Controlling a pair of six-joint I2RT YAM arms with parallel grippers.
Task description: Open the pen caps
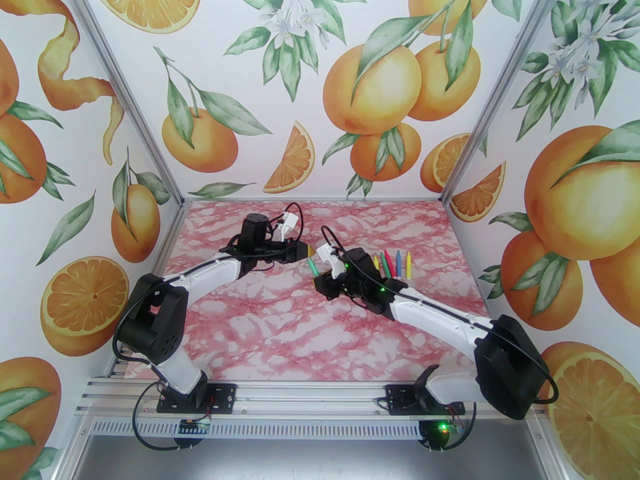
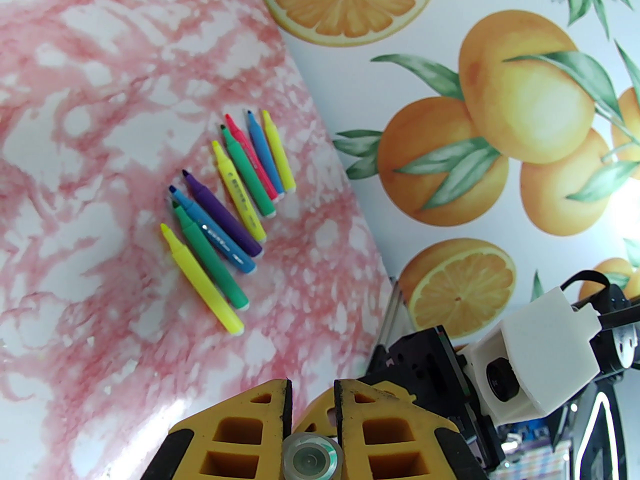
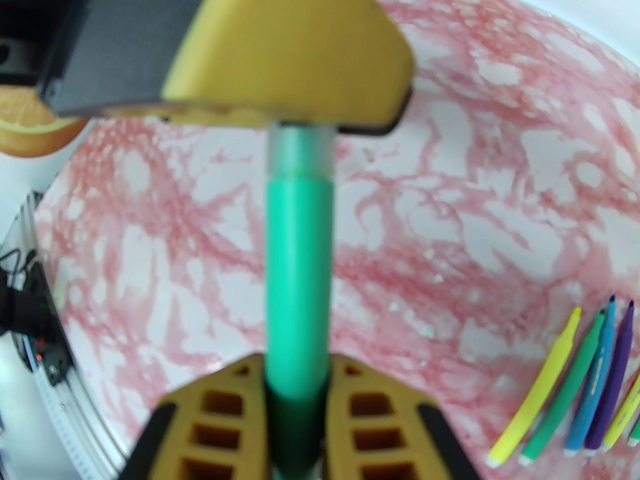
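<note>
Right wrist view gives me the clearest read. The right gripper [image 3: 297, 368] is clamped on the lower barrel of a green pen [image 3: 298, 268], which runs straight up the picture. At the pen's far end sits the cap [image 3: 300, 150], a pale, greyish sleeve whose lower edge meets the green barrel. The shot is blurred up close, but I see no gap there and no tip showing.

A yellow finger of the left gripper [image 2: 312, 387] covers the cap's upper part. From the left wrist I look down between its two fingers and see the cap's round end squeezed between them, so that gripper is clenched on the cap.

From the top camera, the two grippers meet near the middle of the table [image 1: 280, 338]. The pen is lifted off the surface and tilted between them.

Loose pens [image 2: 222, 213] lie side by side on the table to the right of the grippers, well apart from them. I count nine: yellow, green, blue, purple, yellow, green, pink, blue and yellow. All of them have bare tips.
</note>
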